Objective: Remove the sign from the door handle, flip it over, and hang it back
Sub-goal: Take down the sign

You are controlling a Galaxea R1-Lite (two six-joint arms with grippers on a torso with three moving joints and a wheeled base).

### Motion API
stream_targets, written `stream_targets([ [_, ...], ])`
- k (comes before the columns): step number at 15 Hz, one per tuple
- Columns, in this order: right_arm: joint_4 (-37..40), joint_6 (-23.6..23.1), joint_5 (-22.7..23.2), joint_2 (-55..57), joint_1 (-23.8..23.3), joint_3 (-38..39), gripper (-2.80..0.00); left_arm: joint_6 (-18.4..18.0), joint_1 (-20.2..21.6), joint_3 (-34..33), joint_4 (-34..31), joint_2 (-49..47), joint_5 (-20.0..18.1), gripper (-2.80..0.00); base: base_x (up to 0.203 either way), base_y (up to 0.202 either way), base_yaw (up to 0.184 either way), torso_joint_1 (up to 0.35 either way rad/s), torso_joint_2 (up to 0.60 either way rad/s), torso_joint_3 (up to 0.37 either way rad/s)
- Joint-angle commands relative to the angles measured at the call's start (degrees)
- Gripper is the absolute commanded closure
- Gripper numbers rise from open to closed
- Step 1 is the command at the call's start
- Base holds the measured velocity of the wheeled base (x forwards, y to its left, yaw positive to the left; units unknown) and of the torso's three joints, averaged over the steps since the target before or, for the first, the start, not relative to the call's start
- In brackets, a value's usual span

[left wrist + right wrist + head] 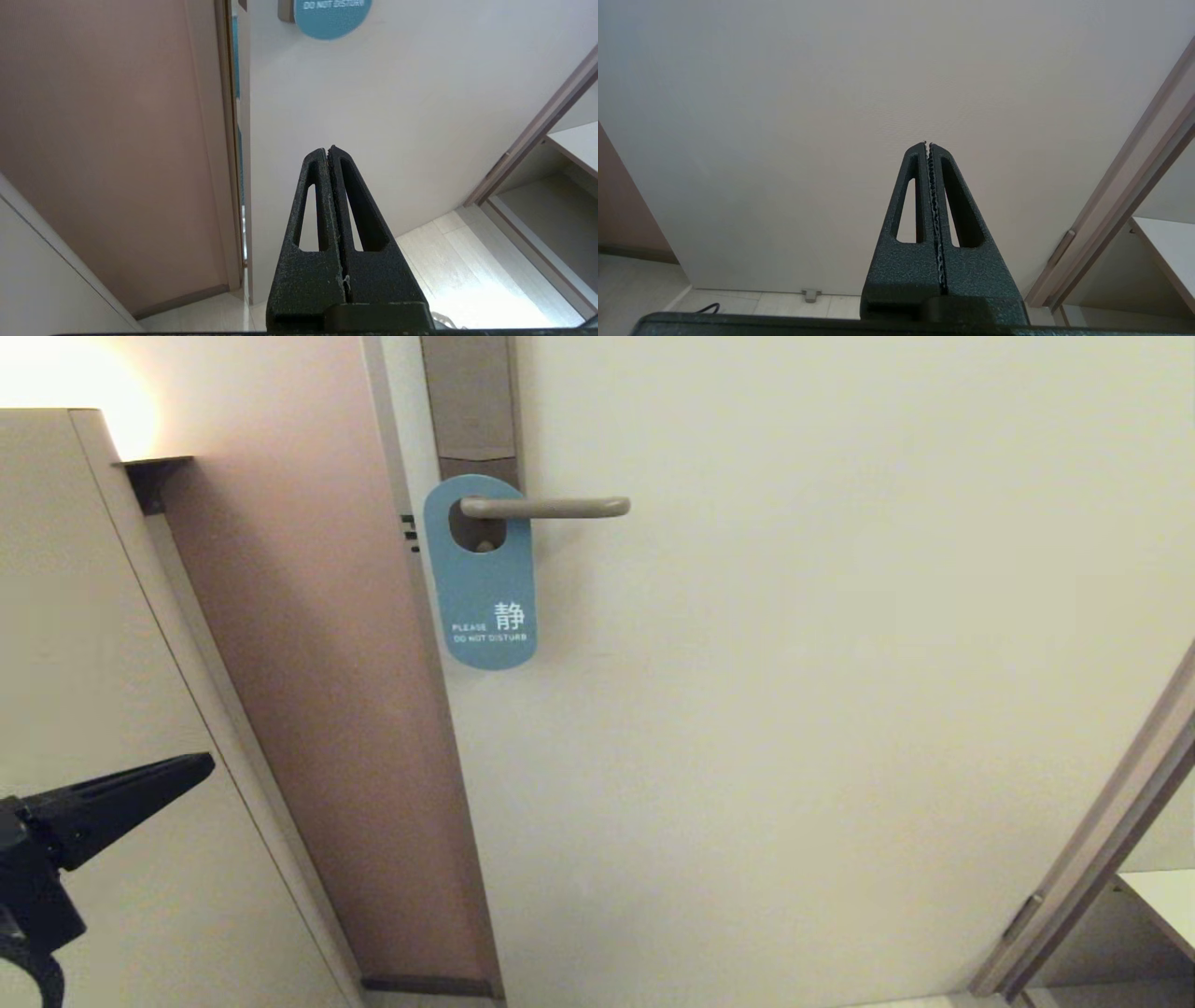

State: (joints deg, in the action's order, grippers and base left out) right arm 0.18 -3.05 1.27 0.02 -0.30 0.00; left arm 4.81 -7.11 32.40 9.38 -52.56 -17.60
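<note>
The sign [483, 574] hangs by its hole on the door handle [551, 507], blue "PLEASE DO NOT DISTURB" face outward, flat against the white door. Its bottom edge also shows in the left wrist view [332, 17]. The handle is a beige lever on a tall grey-brown plate [470, 401]. My left gripper [201, 767] is shut and empty, low at the left, well below and left of the sign; it also shows in the left wrist view [328, 150]. My right gripper [927, 144] is shut and empty, facing the bare door; it is out of the head view.
The white door [840, 663] fills the middle. A pinkish wall panel [308, 691] and a pale cabinet side [84, 644] stand to its left. A brown frame [1092, 840] and a shelf [1158, 896] are at the lower right. Pale floor tiles [467, 275] lie below.
</note>
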Motion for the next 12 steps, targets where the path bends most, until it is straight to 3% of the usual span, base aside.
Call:
stream_targets([
  [1,-0.01,-0.03,0.05,-0.02,-0.05,0.00,0.00,0.08,-0.01,1.51,1.22,-6.20,-0.16,0.00,0.000,0.000,0.000,0.000,0.00,0.000],
  [8,-0.01,-0.02,0.05,-0.02,0.04,0.00,0.00,0.02,0.12,10.07,10.18,-22.41,-4.90,0.00,0.000,0.000,0.000,0.000,0.00,0.000],
  [12,-0.01,-0.03,0.05,-0.02,0.00,0.00,0.00,0.10,-0.01,12.94,12.48,-26.37,-7.02,0.00,0.000,0.000,0.000,0.000,0.00,0.000],
])
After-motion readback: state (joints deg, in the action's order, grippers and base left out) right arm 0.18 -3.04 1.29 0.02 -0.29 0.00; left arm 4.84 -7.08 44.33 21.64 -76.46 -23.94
